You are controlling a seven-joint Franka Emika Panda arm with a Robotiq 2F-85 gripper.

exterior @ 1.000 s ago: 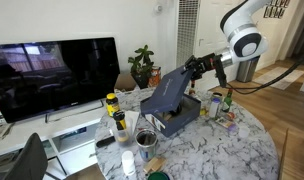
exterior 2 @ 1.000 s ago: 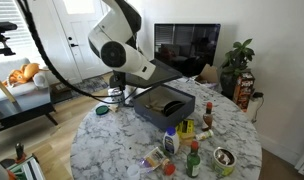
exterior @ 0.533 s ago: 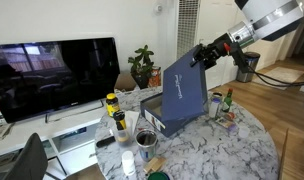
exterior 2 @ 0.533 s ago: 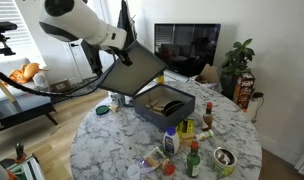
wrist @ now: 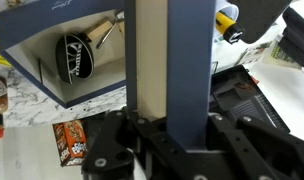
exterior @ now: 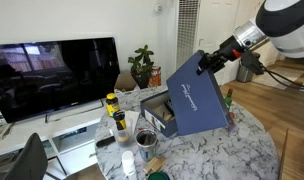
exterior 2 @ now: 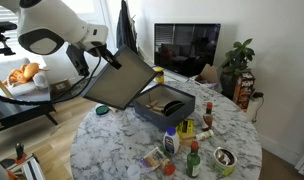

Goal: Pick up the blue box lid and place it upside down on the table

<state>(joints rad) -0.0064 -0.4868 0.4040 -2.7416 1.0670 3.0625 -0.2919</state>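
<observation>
The blue box lid (exterior: pixel 195 98) hangs tilted in the air, lifted clear of the navy box base (exterior 2: pixel 170 103), which stands open on the marble table (exterior 2: pixel 122 140). In an exterior view the lid's pale inside (exterior 2: pixel 122 82) faces the camera. My gripper (exterior: pixel 205 62) is shut on the lid's upper edge; it also shows in an exterior view (exterior 2: pixel 109 56). In the wrist view the lid (wrist: pixel 170 60) runs as a blue band between my fingers (wrist: pixel 170 135). The box base (wrist: pixel 62 45) lies below with a dark round object inside.
Bottles and jars (exterior 2: pixel 187 135) stand on the table beside the box. More bottles (exterior: pixel 116 110) and a tin (exterior: pixel 145 140) stand near the table edge. A TV (exterior: pixel 52 75) on a low white stand and a plant (exterior: pixel 142 65) are behind.
The gripper has carried the lid higher and further away from the box base, and the lid has tilted further over, its pale inside now showing more.
</observation>
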